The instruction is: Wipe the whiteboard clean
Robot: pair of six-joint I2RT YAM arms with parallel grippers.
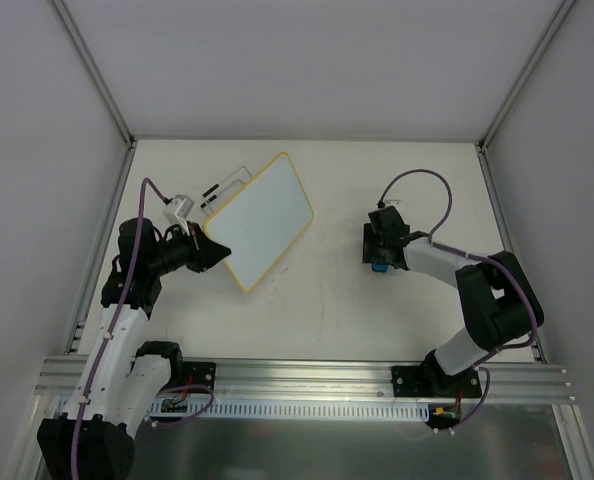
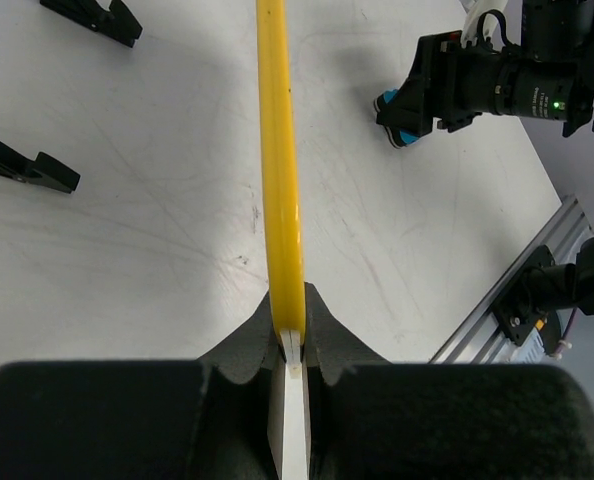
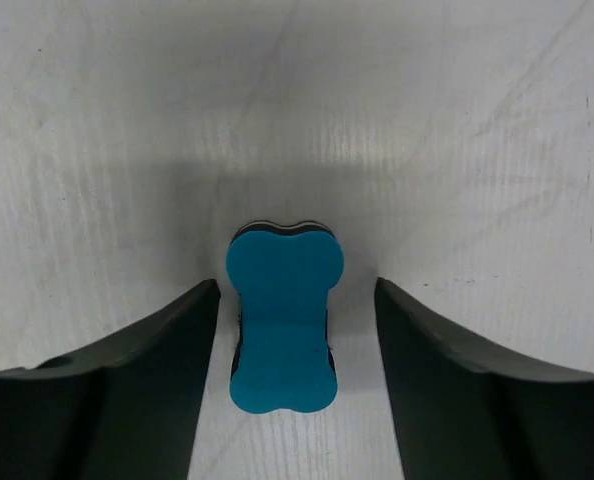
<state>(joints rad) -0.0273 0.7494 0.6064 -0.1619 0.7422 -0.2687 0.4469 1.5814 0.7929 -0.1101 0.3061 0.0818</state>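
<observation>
Holding the board by its near-left end, the left gripper has its fingers squeezed tight on the yellow rim. The board sits in the left half of the table, closer to the far edge. It looks tipped up, not lying flat. Its long side runs from near-left to far-right. The face that shows from above looks white, with no marks I can see.

The right gripper is in the right half, about midway between the near and far edges. Its fingers are wide open, one on each side of the blue eraser, not touching it. The eraser lies flat on the table, its long side running straight in between the fingers.

I think the next job is to back the right gripper away, leaving the eraser on the table. The table between the eraser and the board is bare.
</observation>
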